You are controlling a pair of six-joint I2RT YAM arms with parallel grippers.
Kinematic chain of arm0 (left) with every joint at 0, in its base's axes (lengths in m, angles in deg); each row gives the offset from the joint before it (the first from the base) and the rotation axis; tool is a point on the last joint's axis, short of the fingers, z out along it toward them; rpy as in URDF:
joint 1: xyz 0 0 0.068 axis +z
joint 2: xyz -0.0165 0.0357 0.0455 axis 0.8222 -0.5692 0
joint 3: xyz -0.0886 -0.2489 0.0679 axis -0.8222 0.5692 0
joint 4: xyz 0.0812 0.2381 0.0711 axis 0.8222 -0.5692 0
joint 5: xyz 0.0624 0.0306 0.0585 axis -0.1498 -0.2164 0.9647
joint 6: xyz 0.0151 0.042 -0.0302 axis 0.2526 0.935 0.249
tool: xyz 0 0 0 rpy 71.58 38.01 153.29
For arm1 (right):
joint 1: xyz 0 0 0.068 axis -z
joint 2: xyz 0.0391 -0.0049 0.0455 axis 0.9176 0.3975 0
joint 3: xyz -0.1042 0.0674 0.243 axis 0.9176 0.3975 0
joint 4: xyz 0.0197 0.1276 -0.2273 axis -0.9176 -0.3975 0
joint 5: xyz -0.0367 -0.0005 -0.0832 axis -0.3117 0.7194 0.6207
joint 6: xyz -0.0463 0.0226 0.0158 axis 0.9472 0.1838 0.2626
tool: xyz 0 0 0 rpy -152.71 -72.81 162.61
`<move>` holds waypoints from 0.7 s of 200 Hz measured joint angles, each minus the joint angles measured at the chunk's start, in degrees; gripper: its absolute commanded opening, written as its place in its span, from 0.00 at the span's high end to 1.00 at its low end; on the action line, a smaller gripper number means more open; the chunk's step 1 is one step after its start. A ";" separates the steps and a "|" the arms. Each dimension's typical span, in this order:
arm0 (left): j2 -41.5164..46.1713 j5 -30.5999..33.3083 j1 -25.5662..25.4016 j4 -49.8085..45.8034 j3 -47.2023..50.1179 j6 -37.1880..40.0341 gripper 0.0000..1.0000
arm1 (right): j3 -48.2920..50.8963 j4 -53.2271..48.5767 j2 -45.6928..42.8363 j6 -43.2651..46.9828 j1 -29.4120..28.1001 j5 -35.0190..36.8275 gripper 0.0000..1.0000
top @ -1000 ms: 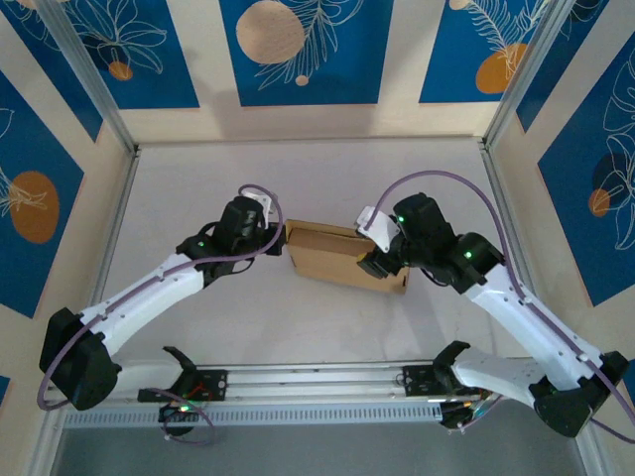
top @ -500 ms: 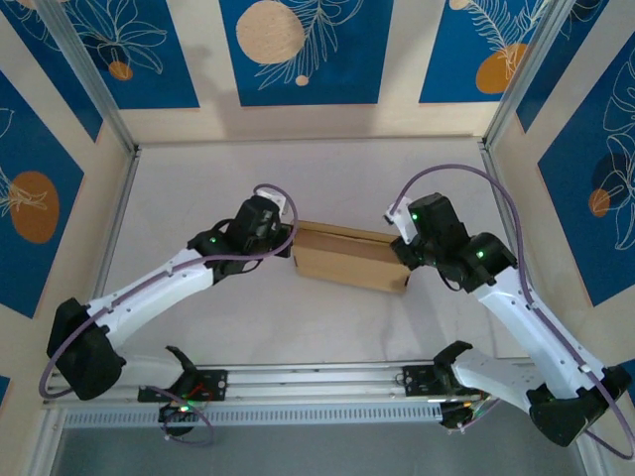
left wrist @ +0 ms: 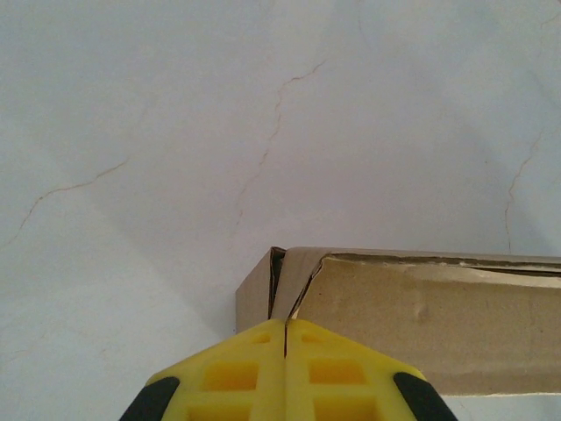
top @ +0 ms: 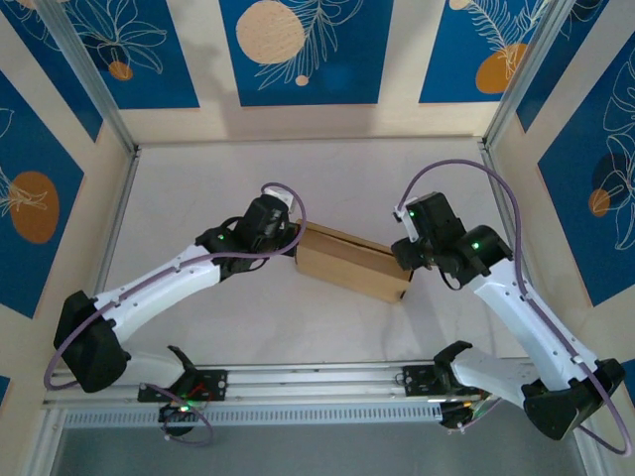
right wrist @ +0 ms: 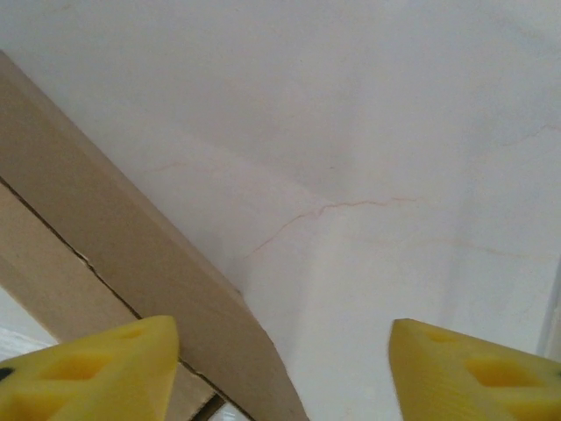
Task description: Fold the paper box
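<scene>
The paper box [top: 352, 263] is held folded up and skewed above the middle of the table, plain brown cardboard. My left gripper [top: 295, 238] is at its left end. In the left wrist view that gripper [left wrist: 285, 323] is shut, with its yellow tips touching a corner seam of the box [left wrist: 429, 307] and the thin cardboard pinched between them. My right gripper [top: 402, 254] stands at the box's right end. Seen from the right wrist, that gripper [right wrist: 282, 338] is open. A curved edge of the box [right wrist: 114, 254] runs past its left finger [right wrist: 105, 368] and partly into the gap, ungripped.
The white tabletop [top: 327, 178] has fine cracks. Metal frame posts [top: 99, 89] and patterned walls close in the back and sides. A rail [top: 317, 382] with the arm bases runs along the near edge.
My left gripper has carried the box's left end slightly rightward. The box has shifted and turned slightly. My right gripper has come off the box top to its right end.
</scene>
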 measured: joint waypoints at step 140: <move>-0.04 0.15 -0.09 0.11 0.00 1.07 1.00 | -2.40 -5.16 -0.63 2.67 -0.09 -1.36 0.34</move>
